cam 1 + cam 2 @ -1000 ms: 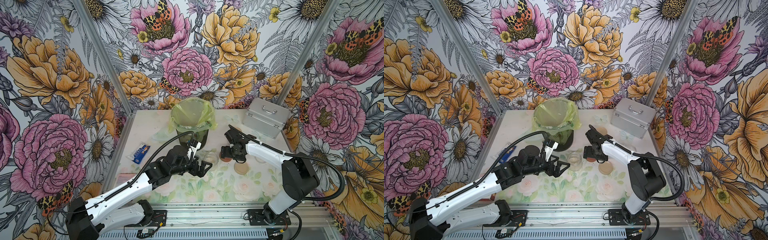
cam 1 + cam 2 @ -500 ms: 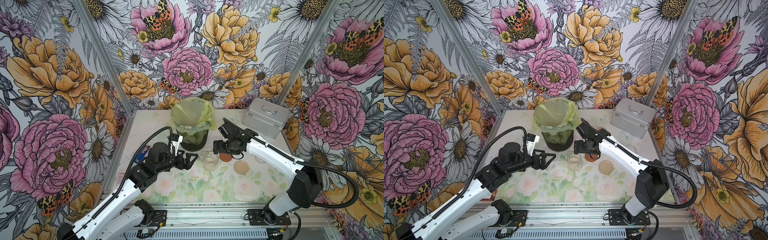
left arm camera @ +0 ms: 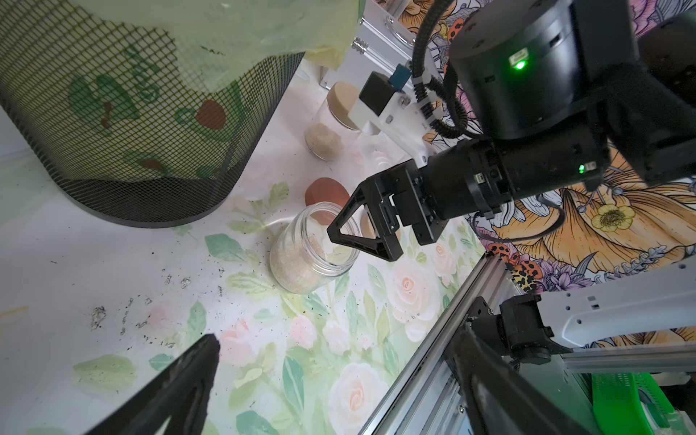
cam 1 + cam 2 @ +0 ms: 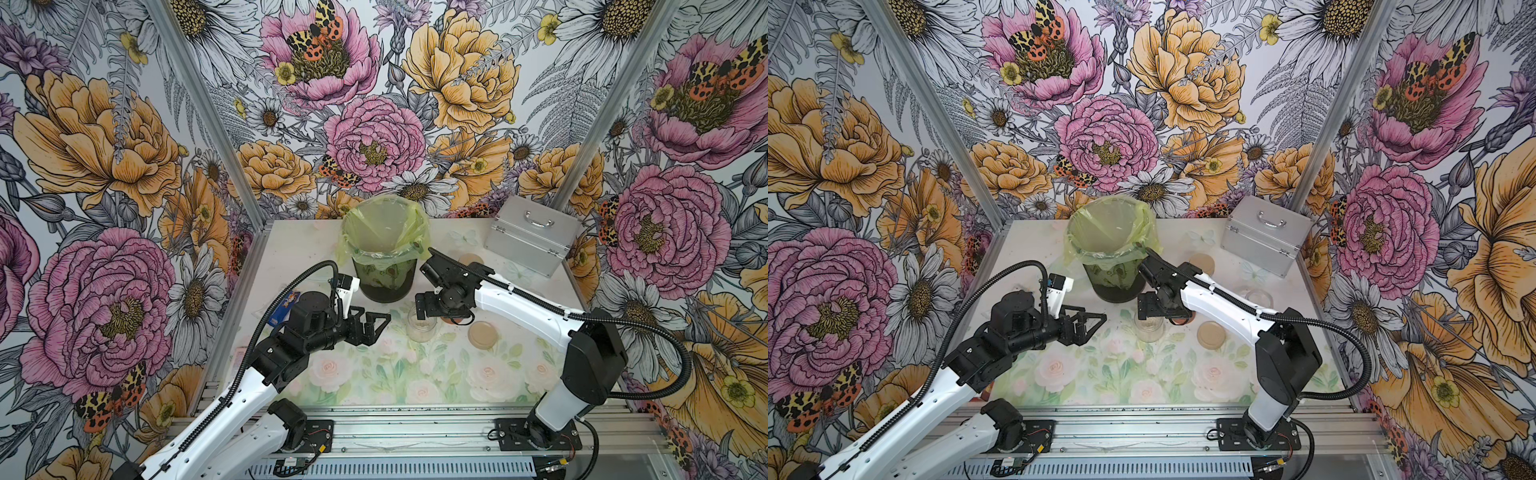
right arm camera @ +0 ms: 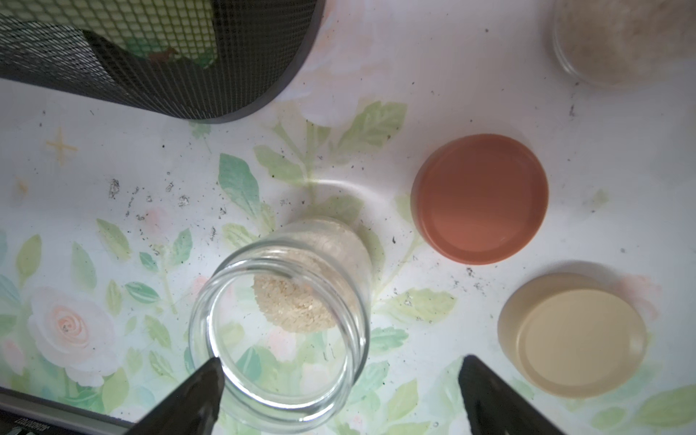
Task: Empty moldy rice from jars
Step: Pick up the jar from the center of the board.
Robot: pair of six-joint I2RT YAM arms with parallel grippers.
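An open glass jar [image 4: 422, 329] [image 4: 1148, 329] stands upright in front of the bin, with moldy rice [image 5: 297, 306] heaped against one side. My right gripper [image 4: 426, 306] [image 5: 339, 376] hangs open just above it, one fingertip [image 5: 205, 378] over the rim, gripping nothing. My left gripper [image 4: 378, 326] [image 3: 335, 346] is open and empty, a short way left of the jar. A reddish-brown lid [image 5: 478, 197] and a beige lid [image 4: 482, 334] lie right of the jar. A second jar [image 3: 331, 128], standing upright with rice in it and a beige lid on, is further back. A third jar [image 5: 621, 37] also holds rice.
The dark mesh bin [image 4: 384, 270] with a yellow-green bag stands just behind the open jar. A silver case [image 4: 528, 239] sits at the back right. A blue packet [image 4: 286, 307] lies by the left wall. Dark crumbs dot the flowered mat.
My right gripper swung left from the lids to above the open jar. My left gripper drew back to the left, away from the jar.
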